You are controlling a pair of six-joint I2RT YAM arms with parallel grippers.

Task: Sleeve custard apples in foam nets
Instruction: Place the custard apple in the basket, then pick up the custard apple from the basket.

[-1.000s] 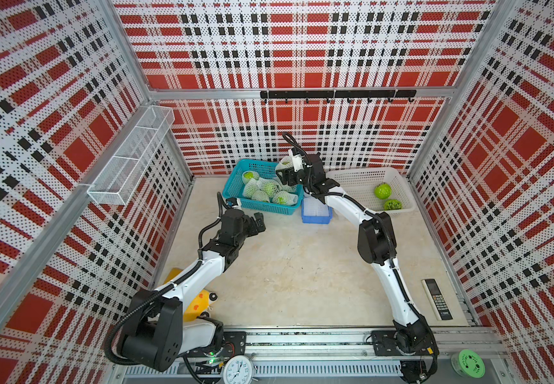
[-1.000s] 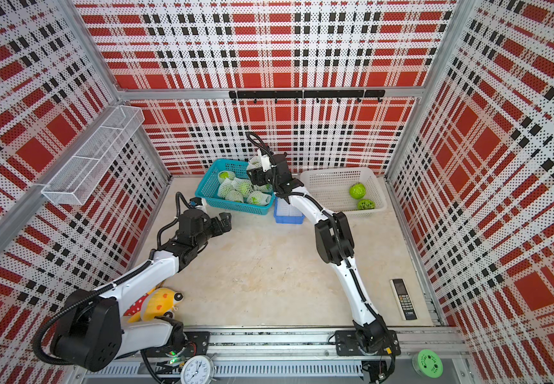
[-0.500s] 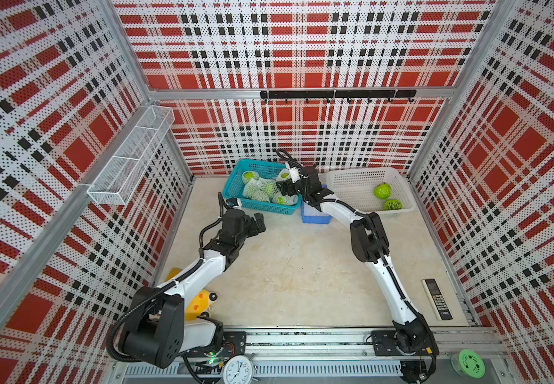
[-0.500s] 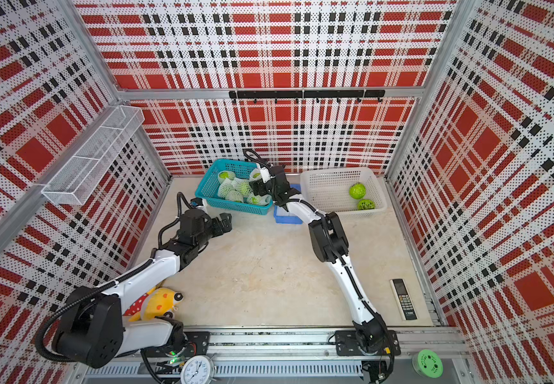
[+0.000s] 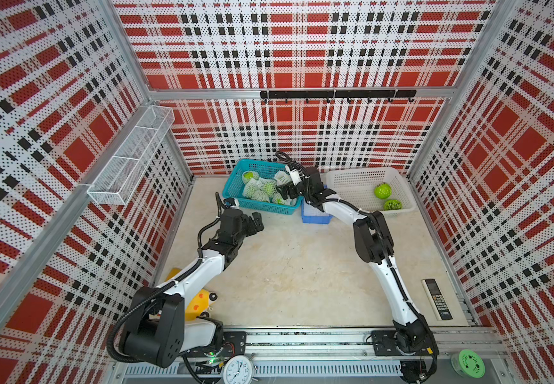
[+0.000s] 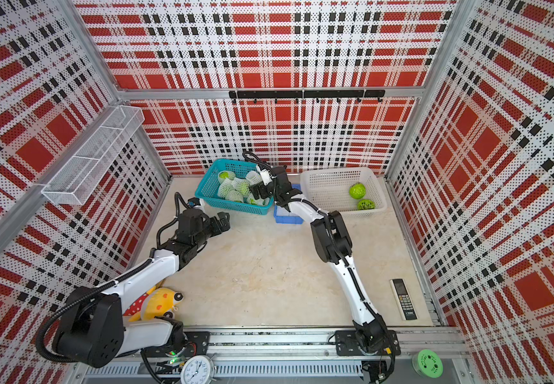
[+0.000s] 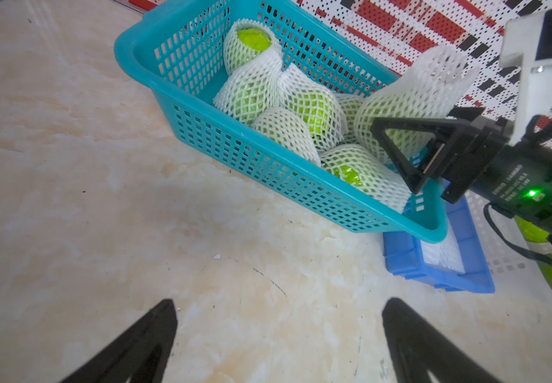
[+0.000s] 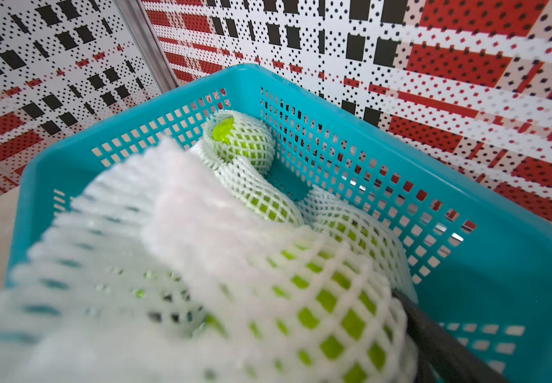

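Several custard apples in foam nets lie piled in the teal basket. My right gripper reaches into that basket, open wide. One sleeved apple lies between its jaws on the pile, and only one black finger shows beside the net. Two bare custard apples sit in the white basket. Spare foam nets lie flat in the blue tray. My left gripper hovers open and empty over the table, just in front of the teal basket.
A remote lies near the right wall and a yellow toy sits under my left arm. A clock and a green disc are on the front rail. A wire shelf hangs on the left wall.
My right gripper came down into the teal basket with the sleeved apple, and its jaws spread wider. The left arm has stayed where it was.
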